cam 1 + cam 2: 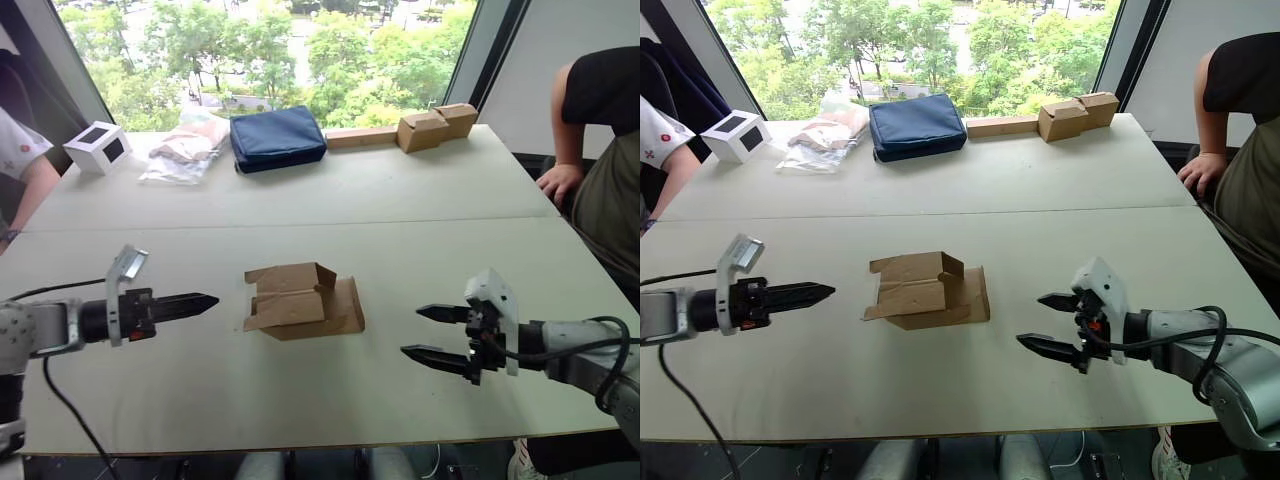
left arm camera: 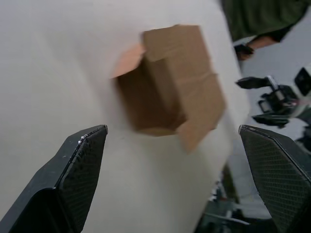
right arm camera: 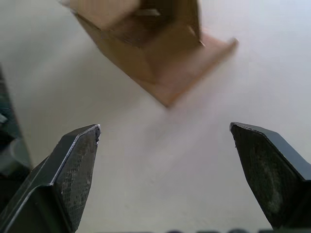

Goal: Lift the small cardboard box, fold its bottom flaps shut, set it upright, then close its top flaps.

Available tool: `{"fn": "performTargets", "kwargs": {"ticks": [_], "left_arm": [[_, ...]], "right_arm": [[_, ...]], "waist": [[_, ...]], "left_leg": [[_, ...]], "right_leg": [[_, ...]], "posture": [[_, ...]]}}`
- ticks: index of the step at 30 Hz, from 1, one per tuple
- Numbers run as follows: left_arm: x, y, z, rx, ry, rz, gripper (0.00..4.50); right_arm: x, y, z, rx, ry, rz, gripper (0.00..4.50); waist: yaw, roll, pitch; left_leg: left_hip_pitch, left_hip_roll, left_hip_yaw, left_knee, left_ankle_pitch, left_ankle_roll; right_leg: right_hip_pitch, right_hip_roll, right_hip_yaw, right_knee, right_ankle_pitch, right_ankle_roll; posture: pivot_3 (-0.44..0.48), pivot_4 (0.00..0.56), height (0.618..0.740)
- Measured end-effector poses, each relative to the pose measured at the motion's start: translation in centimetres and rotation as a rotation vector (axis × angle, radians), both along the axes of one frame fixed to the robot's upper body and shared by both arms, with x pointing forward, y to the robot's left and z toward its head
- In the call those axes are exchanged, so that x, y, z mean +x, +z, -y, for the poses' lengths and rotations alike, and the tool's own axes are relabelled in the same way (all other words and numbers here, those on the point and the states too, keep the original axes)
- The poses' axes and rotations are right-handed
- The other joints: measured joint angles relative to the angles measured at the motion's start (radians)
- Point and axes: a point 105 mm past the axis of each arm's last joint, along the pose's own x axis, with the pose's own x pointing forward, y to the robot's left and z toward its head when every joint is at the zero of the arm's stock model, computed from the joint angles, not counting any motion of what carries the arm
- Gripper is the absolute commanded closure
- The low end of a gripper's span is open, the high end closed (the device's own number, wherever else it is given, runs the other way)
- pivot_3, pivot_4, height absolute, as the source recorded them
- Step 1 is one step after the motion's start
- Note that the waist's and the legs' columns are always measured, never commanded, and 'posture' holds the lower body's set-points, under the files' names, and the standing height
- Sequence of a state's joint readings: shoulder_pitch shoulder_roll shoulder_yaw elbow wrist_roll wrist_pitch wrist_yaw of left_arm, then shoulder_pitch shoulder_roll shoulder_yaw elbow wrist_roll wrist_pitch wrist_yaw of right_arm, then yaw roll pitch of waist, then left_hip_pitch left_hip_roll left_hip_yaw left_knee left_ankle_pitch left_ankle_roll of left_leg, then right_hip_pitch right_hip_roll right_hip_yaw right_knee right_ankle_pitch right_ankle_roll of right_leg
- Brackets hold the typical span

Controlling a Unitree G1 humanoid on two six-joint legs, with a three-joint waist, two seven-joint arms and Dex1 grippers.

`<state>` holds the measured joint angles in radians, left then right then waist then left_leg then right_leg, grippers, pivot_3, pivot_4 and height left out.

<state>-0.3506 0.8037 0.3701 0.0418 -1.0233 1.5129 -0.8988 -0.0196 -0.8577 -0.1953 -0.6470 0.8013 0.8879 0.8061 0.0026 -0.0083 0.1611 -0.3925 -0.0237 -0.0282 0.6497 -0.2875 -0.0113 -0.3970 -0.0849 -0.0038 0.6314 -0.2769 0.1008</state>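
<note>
Near the worktop's middle lies the small brown cardboard box (image 1: 302,301), flaps loose, between the spread-fingered left gripper (image 2: 175,179) and right gripper (image 1: 432,333).

My left arm reaches in low and level, left gripper (image 1: 205,300) pointing toward my right, fingers spread (clear in its wrist view). My right arm mirrors it, right gripper (image 1: 428,333) pointing left, its two fingers wide apart.

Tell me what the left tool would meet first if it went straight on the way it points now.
Most likely the small cardboard box. The left tool, open, points across the table at the box's open side, with bare tabletop between them. Exact height is hard to judge.
</note>
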Motion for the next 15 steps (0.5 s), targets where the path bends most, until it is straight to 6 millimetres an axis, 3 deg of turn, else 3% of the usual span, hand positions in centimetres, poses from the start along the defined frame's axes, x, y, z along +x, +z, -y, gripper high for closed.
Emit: {"fn": "performTargets", "kwargs": {"ticks": [6,15], "left_arm": [[1.4,-1.1,2.8,-0.114,-0.024,-0.088,0.03],[2.7,-1.8,5.7,-0.184,-0.073,-0.139,0.03]], "right_arm": [[-1.2,1.0,-3.8,0.043,0.070,0.042,0.00],[-1.4,1.2,-4.2,0.037,0.036,0.044,0.00]], "waist": [[0.006,-0.003,0.000],[0.009,-0.004,0.000]], "left_leg": [[0.000,0.001,-0.001,0.000,0.001,-0.003],[0.000,0.000,-0.001,0.001,0.002,-0.003]], "right_leg": [[0.000,0.002,0.000,0.001,0.000,0.000],[0.000,0.001,0.000,0.000,0.000,0.000]], "posture": [[0.000,0.150,0.740],[0.000,0.150,0.740]]}}
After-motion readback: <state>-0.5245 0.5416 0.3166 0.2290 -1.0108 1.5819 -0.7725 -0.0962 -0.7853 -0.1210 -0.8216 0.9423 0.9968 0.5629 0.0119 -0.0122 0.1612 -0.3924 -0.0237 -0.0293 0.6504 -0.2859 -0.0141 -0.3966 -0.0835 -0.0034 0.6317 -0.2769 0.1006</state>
